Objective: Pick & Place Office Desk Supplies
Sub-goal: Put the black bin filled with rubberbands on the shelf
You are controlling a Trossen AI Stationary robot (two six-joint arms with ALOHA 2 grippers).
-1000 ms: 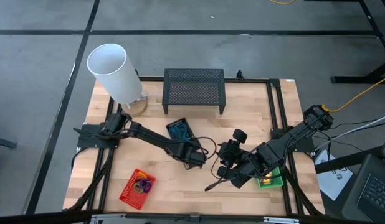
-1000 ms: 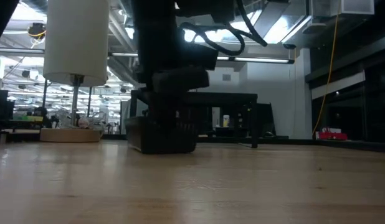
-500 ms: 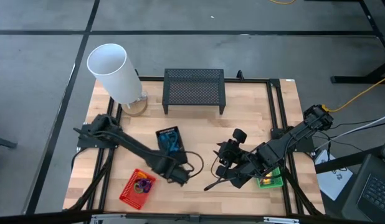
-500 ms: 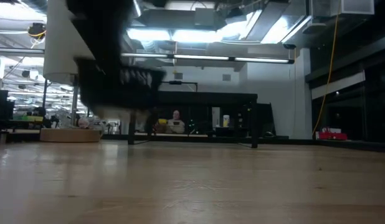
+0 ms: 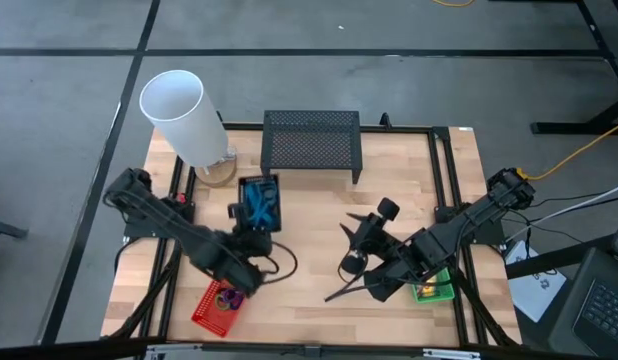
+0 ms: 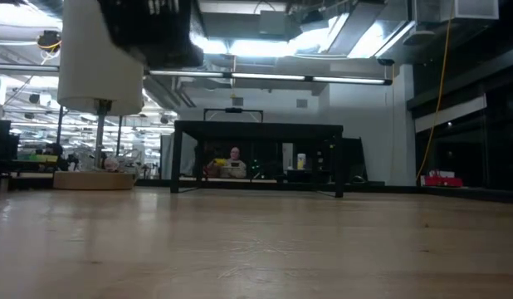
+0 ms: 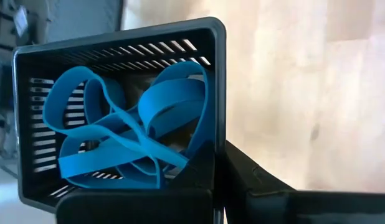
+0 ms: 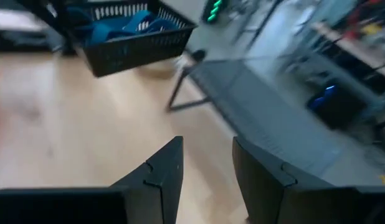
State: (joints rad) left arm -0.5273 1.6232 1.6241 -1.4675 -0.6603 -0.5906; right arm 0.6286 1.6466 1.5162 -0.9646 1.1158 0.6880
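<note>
On the far left of the desk [image 5: 309, 195] stands a big white tube [image 5: 179, 115] on a round wooden base. Below it, near the front edge, sits a red basket [image 5: 217, 305] with purple and orange loops [image 5: 229, 297] inside.

The left gripper [image 5: 247, 238] is just above the red basket and holds a black basket [image 5: 259, 205] lifted off the desk; its jaws are clamped shut on the basket's rim. From the left wrist camera the basket [image 7: 118, 112] is seen with blue loops [image 7: 130, 134] piled inside, the wall pinched at the near edge. In the low view only a dark shape [image 6: 153, 33] shows high up beside the white tube [image 6: 99, 58].

Behind the lifted basket, at the back of the desk, a wide black mesh stand [image 5: 311, 142] rests on its legs.

Right of centre, the right gripper [image 5: 361, 250] hangs over bare wood, well apart from the black basket. Its jaws stand apart with nothing between them, as the right wrist view shows [image 8: 205, 168], looking toward the black basket [image 8: 133, 37] and the stand [image 8: 255, 118].

Near the desk's right front corner, partly under the right arm, sits a green basket [image 5: 434, 288] holding something yellow.
</note>
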